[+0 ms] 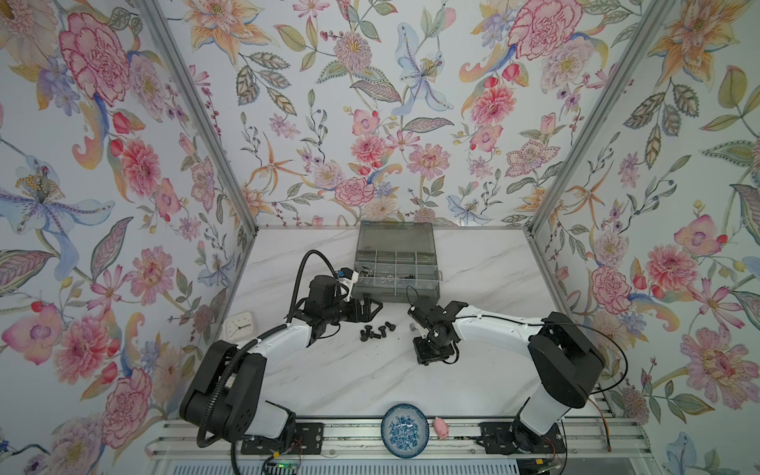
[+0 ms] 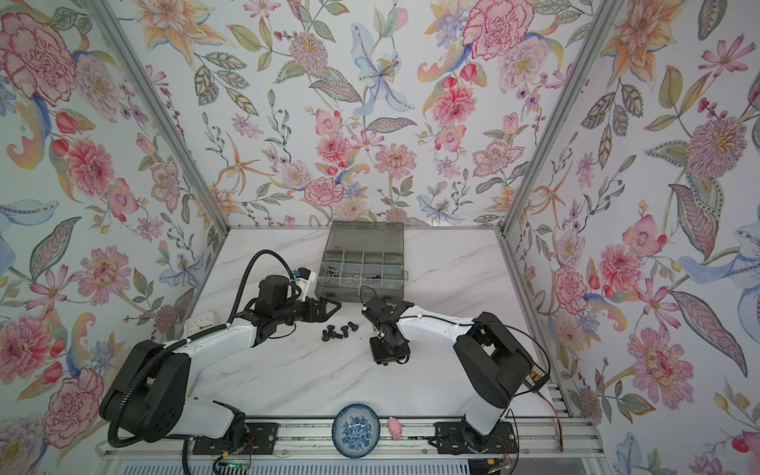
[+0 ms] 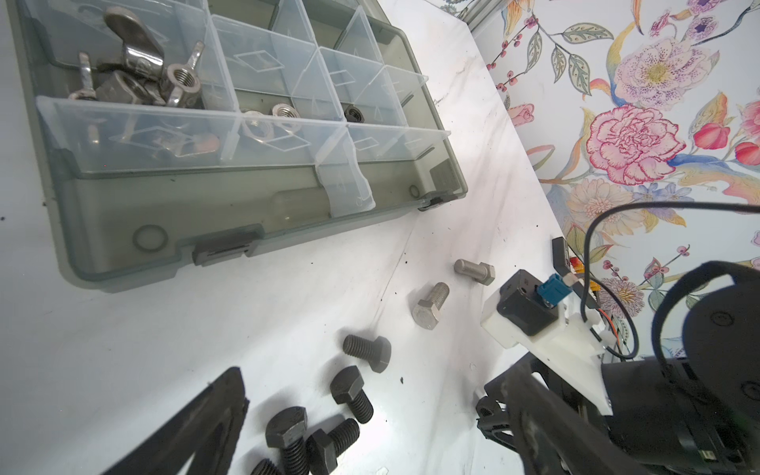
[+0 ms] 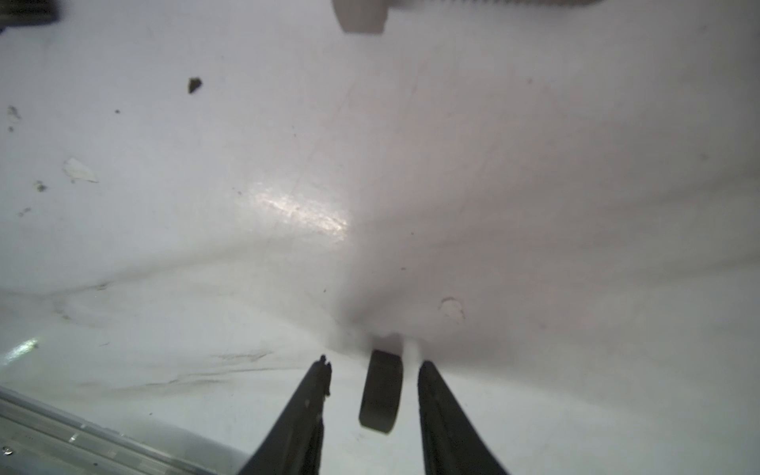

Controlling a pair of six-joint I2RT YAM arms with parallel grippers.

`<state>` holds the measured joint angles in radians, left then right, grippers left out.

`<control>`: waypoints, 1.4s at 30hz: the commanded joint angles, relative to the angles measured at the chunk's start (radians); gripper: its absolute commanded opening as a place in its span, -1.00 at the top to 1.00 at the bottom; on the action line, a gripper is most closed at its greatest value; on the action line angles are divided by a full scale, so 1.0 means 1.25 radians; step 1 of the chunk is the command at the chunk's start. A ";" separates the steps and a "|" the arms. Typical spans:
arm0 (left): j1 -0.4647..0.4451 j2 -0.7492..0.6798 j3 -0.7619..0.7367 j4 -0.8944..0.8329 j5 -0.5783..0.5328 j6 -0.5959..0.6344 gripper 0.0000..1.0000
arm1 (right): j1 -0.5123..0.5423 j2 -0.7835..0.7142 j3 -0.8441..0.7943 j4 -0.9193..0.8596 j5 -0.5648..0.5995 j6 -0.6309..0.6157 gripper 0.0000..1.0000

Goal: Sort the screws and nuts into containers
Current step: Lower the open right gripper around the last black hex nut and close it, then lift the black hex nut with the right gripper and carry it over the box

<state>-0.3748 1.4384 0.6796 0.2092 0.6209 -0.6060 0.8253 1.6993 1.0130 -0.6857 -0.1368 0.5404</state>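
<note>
My right gripper (image 4: 374, 362) stands parted around a small dark fastener (image 4: 380, 395) on the marble table (image 4: 534, 205), neither finger touching it, while my left gripper (image 1: 375, 309) hangs wide open near the black screws (image 1: 383, 329), before the organizer box (image 1: 395, 294).

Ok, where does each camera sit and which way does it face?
Top views: high over the bases, looking down and back; both arms, organizer box, black screws.
Left wrist: faces box and screws; both fingers of the left claw show.
Right wrist: low, facing the table; right claw straddles a blurred screw.
Shared: box, in top and left wrist.
</note>
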 commanded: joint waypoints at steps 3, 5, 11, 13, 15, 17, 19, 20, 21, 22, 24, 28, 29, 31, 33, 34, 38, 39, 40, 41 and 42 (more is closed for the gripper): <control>0.010 0.003 0.006 0.002 -0.007 0.014 -0.99 | 0.007 0.014 -0.010 -0.016 0.028 0.013 0.33; 0.009 0.004 0.006 0.002 -0.006 0.015 -0.99 | 0.007 0.016 -0.013 -0.016 0.029 0.013 0.38; 0.011 0.005 0.004 0.006 -0.005 0.014 -0.99 | 0.007 0.019 -0.015 -0.017 0.032 0.014 0.64; 0.009 0.004 0.005 0.007 -0.005 0.015 -0.99 | 0.007 0.016 -0.015 -0.016 0.034 0.013 0.79; 0.009 0.002 0.003 0.007 -0.006 0.014 -0.99 | 0.006 0.006 -0.015 -0.016 0.034 0.010 0.91; 0.010 -0.001 0.004 0.005 -0.008 0.015 -0.99 | 0.002 -0.012 -0.012 -0.016 0.035 0.002 1.00; 0.010 -0.001 0.006 0.006 -0.009 0.014 -0.99 | -0.007 -0.033 0.001 -0.016 0.037 -0.016 1.00; 0.009 0.001 0.008 0.006 -0.008 0.014 -0.99 | -0.012 -0.046 0.012 -0.016 0.041 -0.031 1.00; 0.010 0.002 0.009 0.006 -0.007 0.014 -0.99 | -0.018 -0.057 0.024 -0.016 0.045 -0.045 1.00; 0.010 0.004 0.013 0.006 -0.006 0.014 -0.99 | -0.026 -0.068 0.041 -0.015 0.051 -0.067 1.00; 0.010 0.004 0.018 0.008 -0.006 0.013 -0.99 | -0.045 -0.084 0.077 -0.009 0.056 -0.110 1.00; 0.009 -0.002 0.016 0.023 -0.007 0.003 -0.99 | -0.100 -0.085 0.169 0.011 0.064 -0.200 1.00; 0.009 -0.001 0.014 0.029 -0.006 -0.003 -0.99 | -0.115 -0.076 0.201 0.016 0.069 -0.221 1.00; 0.009 0.002 0.010 0.041 0.000 -0.010 -0.99 | -0.137 -0.046 0.262 0.017 0.077 -0.263 1.00; 0.010 0.004 0.003 0.050 0.003 -0.016 -0.99 | -0.171 -0.008 0.323 0.020 0.104 -0.298 1.00; 0.010 0.003 0.000 0.054 0.002 -0.017 -0.99 | -0.180 0.015 0.355 0.021 0.112 -0.314 1.00; 0.010 -0.002 -0.017 0.092 0.020 -0.037 -0.99 | -0.198 0.107 0.452 0.057 0.159 -0.365 1.00; 0.010 -0.001 -0.018 0.096 0.023 -0.040 -0.99 | -0.202 0.126 0.468 0.068 0.160 -0.372 1.00; 0.010 -0.001 -0.018 0.096 0.024 -0.042 -0.99 | -0.206 0.148 0.487 0.079 0.159 -0.374 1.00; 0.010 -0.001 -0.018 0.096 0.024 -0.042 -0.99 | -0.211 0.169 0.504 0.094 0.160 -0.376 1.00; 0.010 -0.001 -0.018 0.094 0.023 -0.041 -0.99 | -0.213 0.187 0.518 0.105 0.157 -0.376 1.00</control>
<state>-0.3744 1.4384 0.6739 0.2939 0.6262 -0.6415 0.5659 1.8801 1.6146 -0.5915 0.0326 0.1207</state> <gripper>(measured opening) 0.994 0.116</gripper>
